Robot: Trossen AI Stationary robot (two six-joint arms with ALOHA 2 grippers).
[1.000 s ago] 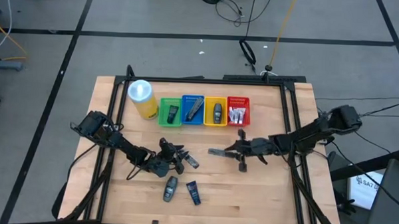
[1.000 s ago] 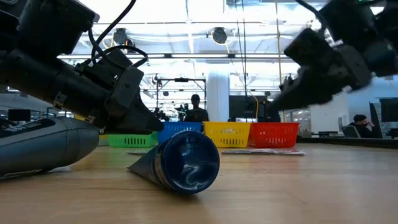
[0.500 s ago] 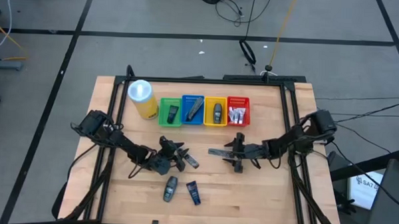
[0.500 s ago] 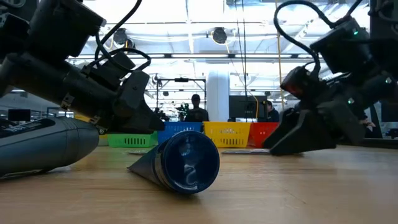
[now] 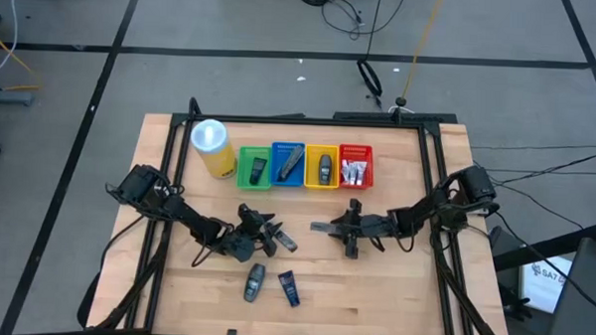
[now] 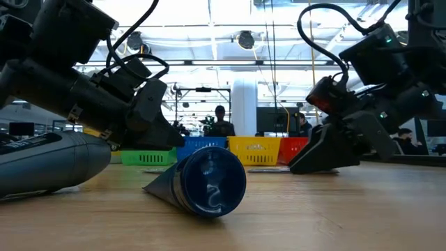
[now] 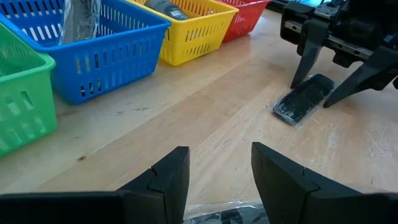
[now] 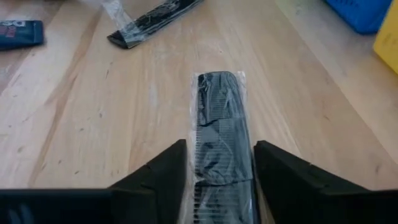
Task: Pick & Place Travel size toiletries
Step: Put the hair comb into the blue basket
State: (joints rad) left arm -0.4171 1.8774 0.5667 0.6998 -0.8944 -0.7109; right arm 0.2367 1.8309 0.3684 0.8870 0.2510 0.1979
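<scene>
A black comb in clear wrap (image 8: 219, 106) lies flat on the table (image 5: 324, 228). My right gripper (image 8: 219, 144) is open and low over it (image 5: 349, 232), one finger on each side of the comb's near end. My left gripper (image 7: 219, 149) is open at the table's left middle (image 5: 266, 236), over a second wrapped black comb (image 7: 217, 214), which lies flat (image 5: 284, 242). A dark grey oval stick (image 5: 255, 281) and a dark blue tube (image 5: 289, 288) lie near the near edge. My right gripper's fingers (image 8: 158, 180) come at the comb along its length, slanting down from the table's right. They stand on both sides of it. Whether they touch its wrap, I cannot tell.
Green (image 5: 254, 169), blue (image 5: 287, 164), yellow (image 5: 322, 167) and red (image 5: 355, 167) baskets stand in a row at the far side, each with items inside. A tall yellow canister (image 5: 211, 147) stands left of them. Bare wood lies between the two grippers.
My right gripper has come down to the table and moved a little toward the table's left, ending with its fingers astride the wrapped comb; its arm has folded in nearer the table's right edge. The comb has stayed in place.
</scene>
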